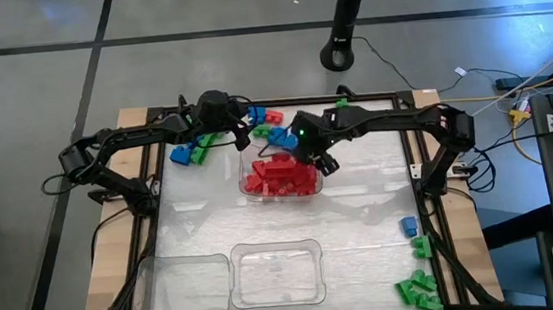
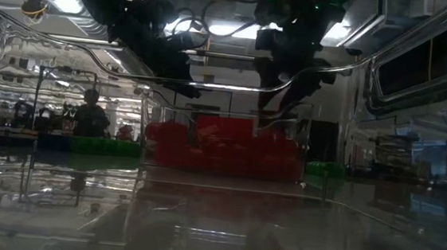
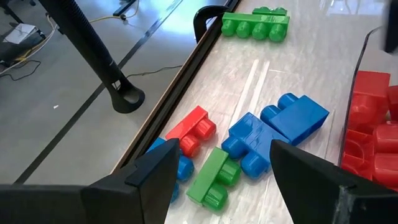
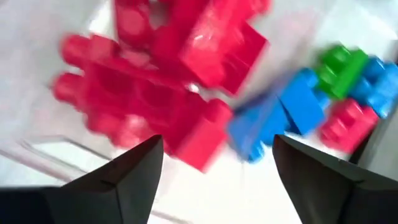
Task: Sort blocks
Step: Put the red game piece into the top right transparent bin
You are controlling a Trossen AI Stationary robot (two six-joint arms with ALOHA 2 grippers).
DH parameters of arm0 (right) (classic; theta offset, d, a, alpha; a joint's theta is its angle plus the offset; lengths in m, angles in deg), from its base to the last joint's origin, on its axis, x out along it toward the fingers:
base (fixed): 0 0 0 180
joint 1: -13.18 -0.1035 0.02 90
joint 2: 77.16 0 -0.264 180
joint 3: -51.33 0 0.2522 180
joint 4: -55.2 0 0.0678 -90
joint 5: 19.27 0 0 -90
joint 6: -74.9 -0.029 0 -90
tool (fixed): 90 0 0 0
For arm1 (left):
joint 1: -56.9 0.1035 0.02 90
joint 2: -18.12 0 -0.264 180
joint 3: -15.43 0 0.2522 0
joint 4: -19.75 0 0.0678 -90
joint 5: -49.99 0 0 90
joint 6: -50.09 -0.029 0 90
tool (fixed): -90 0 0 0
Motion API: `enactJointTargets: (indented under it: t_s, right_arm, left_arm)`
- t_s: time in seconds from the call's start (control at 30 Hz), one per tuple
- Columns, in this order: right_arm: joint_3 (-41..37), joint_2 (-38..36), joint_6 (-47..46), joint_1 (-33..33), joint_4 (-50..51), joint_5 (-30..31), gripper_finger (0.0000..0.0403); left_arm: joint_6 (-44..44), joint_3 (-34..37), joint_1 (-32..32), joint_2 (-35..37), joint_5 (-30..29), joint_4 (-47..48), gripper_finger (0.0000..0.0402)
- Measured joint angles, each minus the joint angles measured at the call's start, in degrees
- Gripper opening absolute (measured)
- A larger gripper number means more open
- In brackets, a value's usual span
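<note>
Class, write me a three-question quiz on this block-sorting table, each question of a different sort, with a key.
1. True or false: the tray under the right gripper holds only red blocks.
2. Which trays hold no blocks? A) the two near-edge trays B) the middle one
3. Fill in: the left gripper hovers open over loose red, green and ____ blocks.

Key: 1 true; 2 A; 3 blue.

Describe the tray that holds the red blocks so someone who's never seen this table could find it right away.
Look at the middle of the table, just below the right gripper. The clear tray there is heaped with red blocks. The two other clear trays sit side by side at the table's near edge and hold nothing.
</note>
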Motion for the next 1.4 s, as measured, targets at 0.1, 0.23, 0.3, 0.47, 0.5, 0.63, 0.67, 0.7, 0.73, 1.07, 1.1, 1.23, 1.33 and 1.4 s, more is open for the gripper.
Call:
enactJointTargets:
  t_s: [0.1, 0.23, 0.3, 0.47, 0.5, 0.63, 0.67, 0.7, 0.73, 1.07, 1.1, 1.23, 1.33, 1.4]
  right_arm:
    - [0.4, -1.2, 1.9, 2.8, 0.8, 0.1, 0.0301]
    - [-0.3, -3.4, 3.1, 7.8, 0.4, -2.4, 0.0296]
    - [-1.8, -4.6, 3.8, 10.9, -1.6, -5.5, 0.0294]
    - [-9.0, -6.5, 5.4, 18.7, -13.0, -15.0, 0.0293]
    - [-10.8, -6.5, 5.4, 20.1, -16.2, -16.4, 0.0293]
    - [-17.0, -6.0, 5.4, 24.2, -31.2, -19.4, 0.0293]
    - [-18.2, -5.7, 5.4, 24.8, -34.5, -19.4, 0.0293]
    - [-19.2, -5.4, 5.4, 25.4, -37.2, -19.2, 0.0293]
    - [-19.9, -5.0, 5.5, 25.9, -39.5, -18.5, 0.0293]
    - [-20.5, 2.3, 15.0, 26.6, -51.8, -11.1, 0.0293]
    - [-20.5, 3.3, 16.7, 26.6, -53.7, -11.0, 0.0293]
    - [-20.0, 6.3, 22.9, 26.6, -59.7, -11.0, 0.0293]
    - [-18.0, 8.7, 25.1, 26.6, -60.2, -13.2, 0.0294]
    - [-16.4, 10.2, 25.2, 26.6, -60.0, -15.9, 0.0294]
  left_arm:
    - [0.1, 0.0, 0.0, 0.0, 0.0, 0.0, 0.0241]
    - [0.4, 0.0, 0.0, 0.0, 0.0, 0.0, 0.0241]
    - [0.4, 0.0, 0.0, 0.0, 0.0, -0.1, 0.0241]
    - [2.4, 0.0, 0.0, 0.0, 0.0, -1.2, 0.0241]
    - [2.8, 0.0, 0.0, 0.0, 0.0, -1.7, 0.0241]
    - [5.5, 0.0, 0.0, 0.0, 0.0, -2.8, 0.0241]
    - [6.0, 0.0, 0.0, 0.0, 0.0, -2.9, 0.0241]
    - [6.7, 0.0, 0.0, 0.0, 0.0, -3.2, 0.0241]
    - [7.1, 0.0, 0.0, 0.0, 0.0, -3.4, 0.0241]
    - [9.8, 0.0, 0.0, 0.0, 0.0, -3.2, 0.0241]
    - [9.9, 0.0, 0.0, 0.0, 0.0, -3.2, 0.0241]
    - [10.0, 0.0, 0.0, 0.0, 0.0, -3.2, 0.0241]
    - [10.0, 0.0, 0.0, 0.0, 0.0, -3.2, 0.0241]
    - [10.0, 0.0, 0.0, 0.0, 0.0, -3.2, 0.0241]
